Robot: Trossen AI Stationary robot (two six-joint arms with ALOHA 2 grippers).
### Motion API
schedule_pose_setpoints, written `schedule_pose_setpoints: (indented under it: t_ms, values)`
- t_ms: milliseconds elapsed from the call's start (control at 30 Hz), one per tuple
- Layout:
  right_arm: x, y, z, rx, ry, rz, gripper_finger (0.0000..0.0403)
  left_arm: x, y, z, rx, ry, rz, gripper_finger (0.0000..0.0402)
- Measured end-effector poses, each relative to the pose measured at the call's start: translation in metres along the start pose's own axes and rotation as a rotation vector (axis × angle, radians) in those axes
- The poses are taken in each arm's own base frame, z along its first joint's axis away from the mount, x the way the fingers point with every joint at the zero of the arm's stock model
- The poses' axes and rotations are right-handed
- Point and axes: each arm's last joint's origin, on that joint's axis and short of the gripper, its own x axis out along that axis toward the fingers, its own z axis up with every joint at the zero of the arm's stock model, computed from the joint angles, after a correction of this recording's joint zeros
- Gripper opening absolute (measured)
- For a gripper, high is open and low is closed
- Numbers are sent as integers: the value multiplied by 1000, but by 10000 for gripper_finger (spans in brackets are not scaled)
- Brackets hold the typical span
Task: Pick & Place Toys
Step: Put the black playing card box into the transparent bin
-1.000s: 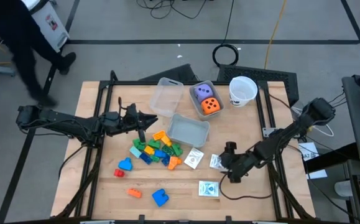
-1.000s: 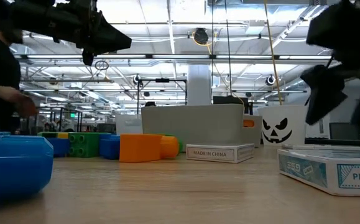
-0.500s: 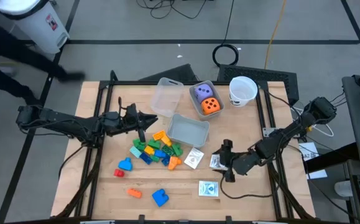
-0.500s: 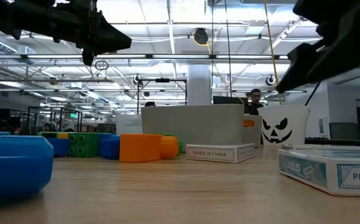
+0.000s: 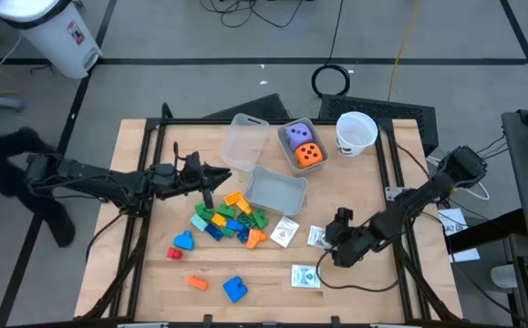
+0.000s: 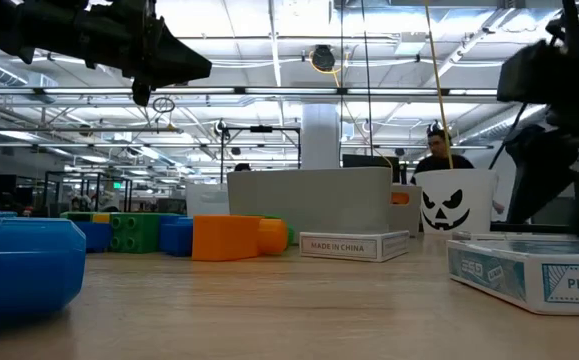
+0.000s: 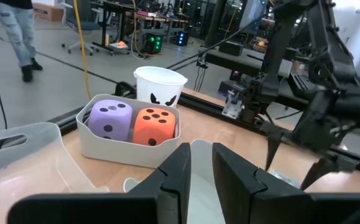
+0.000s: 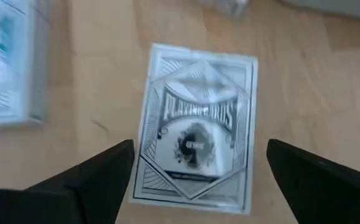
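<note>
My right gripper (image 5: pixel 330 240) is open low over the table's right half. Its fingers stand wide apart on either side of a white patterned card box (image 8: pixel 195 124), which lies flat on the wood (image 5: pixel 316 237); they do not touch it. My left gripper (image 5: pixel 220 173) is slightly open and empty, held above the table beside the clear and grey bins. A pile of coloured building blocks (image 5: pixel 230 219) lies on the table below it. The purple and orange dice (image 7: pixel 133 121) sit in a small bin (image 5: pixel 302 146).
Two more card boxes lie flat (image 5: pixel 284 231) (image 5: pixel 305 276). Loose blue (image 5: pixel 235 290) (image 5: pixel 183 241) and orange (image 5: pixel 197 282) blocks lie near the front edge. A clear bin, a grey bin and a white cup (image 5: pixel 357 132) stand farther back. A person walks at the left (image 5: pixel 26 182).
My right gripper has shifted a little toward the table's left, tipping up, then come back toward the right and down over the card box, staying open. The card box has not moved. The person beyond the table's left side has walked on.
</note>
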Motion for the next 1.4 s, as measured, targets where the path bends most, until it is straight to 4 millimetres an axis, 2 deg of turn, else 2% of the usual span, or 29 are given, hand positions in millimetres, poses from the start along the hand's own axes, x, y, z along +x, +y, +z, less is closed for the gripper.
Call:
schedule_pose_setpoints:
  t_ms: [233, 367, 533, 700, 867, 1067, 1267, 1400]
  values:
    - [20, 4, -7, -6, 75, -34, 355, 0, 0, 0, -7, 2, 0, 72]
    - [21, 2, -6, -6, 99, -7, 333, 0, 0, 0, -7, 2, 0, 72]
    - [6, -1, -1, -63, 81, 62, 274, 0, 0, 0, -6, 1, 0, 72]
    - [-20, -9, 12, -67, -41, 115, 267, 0, -1, 4, -22, -39, -11, 72]
    - [-47, -21, 24, -109, -270, -19, 267, 0, -3, 9, -100, -93, -29, 72]
    - [-65, -36, 37, -218, -503, -419, 276, -1, -3, 12, -165, -121, -31, 72]
    - [-66, -50, 59, -285, -549, -548, 269, -1, 1, 17, -172, -182, 36, 72]
    - [-60, -64, 70, -294, -530, -601, 275, -1, 3, 22, -185, -228, 47, 72]
